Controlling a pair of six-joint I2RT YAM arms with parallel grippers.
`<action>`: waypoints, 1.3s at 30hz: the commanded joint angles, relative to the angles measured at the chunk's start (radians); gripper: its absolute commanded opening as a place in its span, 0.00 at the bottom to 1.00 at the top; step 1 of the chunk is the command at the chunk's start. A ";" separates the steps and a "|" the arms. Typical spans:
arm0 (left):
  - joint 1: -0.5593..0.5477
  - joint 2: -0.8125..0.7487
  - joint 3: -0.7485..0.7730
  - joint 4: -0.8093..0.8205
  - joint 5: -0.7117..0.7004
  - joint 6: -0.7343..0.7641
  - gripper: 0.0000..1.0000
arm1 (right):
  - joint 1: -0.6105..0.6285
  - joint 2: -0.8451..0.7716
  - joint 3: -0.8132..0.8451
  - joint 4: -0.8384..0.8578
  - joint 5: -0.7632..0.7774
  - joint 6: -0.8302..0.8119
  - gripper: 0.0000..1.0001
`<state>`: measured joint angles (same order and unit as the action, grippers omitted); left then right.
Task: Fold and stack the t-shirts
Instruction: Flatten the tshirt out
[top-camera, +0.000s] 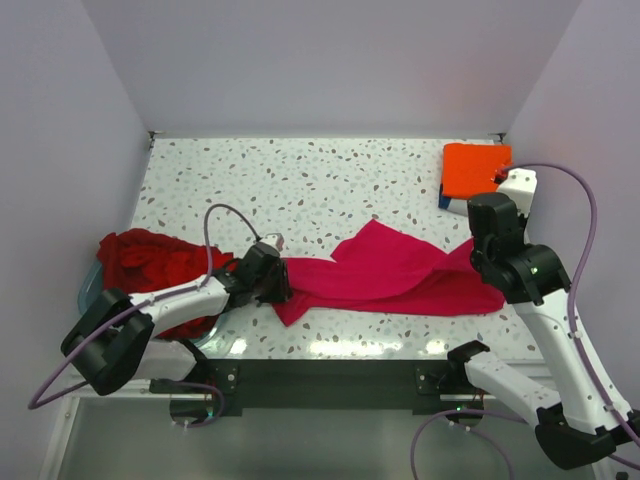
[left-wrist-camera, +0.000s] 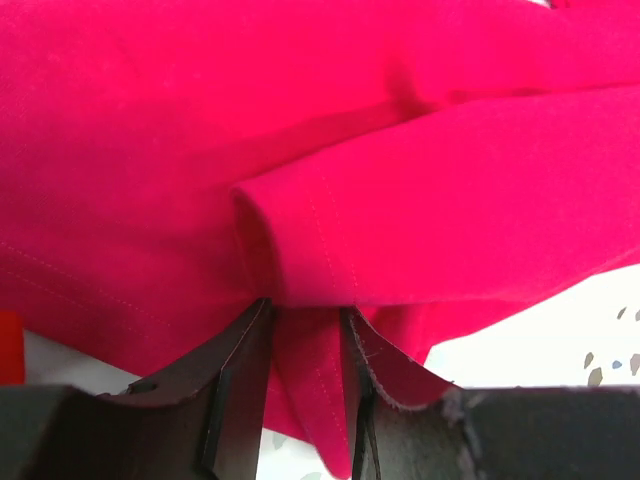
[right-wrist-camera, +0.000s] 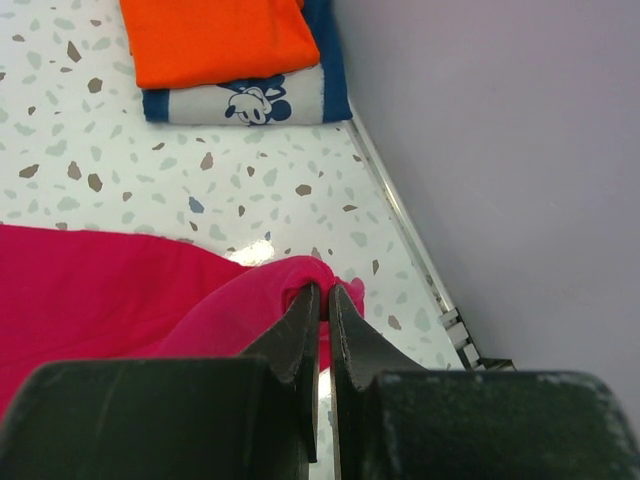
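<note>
Pink shirt (top-camera: 390, 270) stretched across the near bench (top-camera: 300, 190), left gripper (left-wrist-camera: 305, 312) part open at its left end, right gripper (right-wrist-camera: 325, 296) pinched on its right end, orange shirt (top-camera: 475, 170) folded atop navy shirt (right-wrist-camera: 240, 105) far right

On speckled white desk (top-camera: 300, 180), magenta-pink cloth t-shirt (top-camera: 395, 272) stretched left to right. Its left end meets left gripper (top-camera: 277, 281), its right end right gripper (top-camera: 478, 252). Far left: dark red shirt heap (top-camera: 150, 262). Back right: folded orange shirt (top-camera: 476, 170).
</note>
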<state>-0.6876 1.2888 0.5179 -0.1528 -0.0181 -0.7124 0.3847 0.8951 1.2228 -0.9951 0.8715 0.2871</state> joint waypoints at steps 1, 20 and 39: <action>0.002 0.035 0.053 0.070 -0.016 0.028 0.38 | -0.004 -0.015 0.001 0.016 0.012 0.015 0.00; 0.000 0.193 0.268 0.068 -0.023 0.067 0.38 | -0.003 -0.025 -0.008 0.015 0.023 0.000 0.00; 0.000 0.106 0.149 0.082 -0.086 0.037 0.45 | -0.004 -0.062 -0.011 -0.017 0.003 0.012 0.00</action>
<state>-0.6876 1.3895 0.6785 -0.1127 -0.0795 -0.6701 0.3847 0.8482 1.2064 -1.0061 0.8688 0.2874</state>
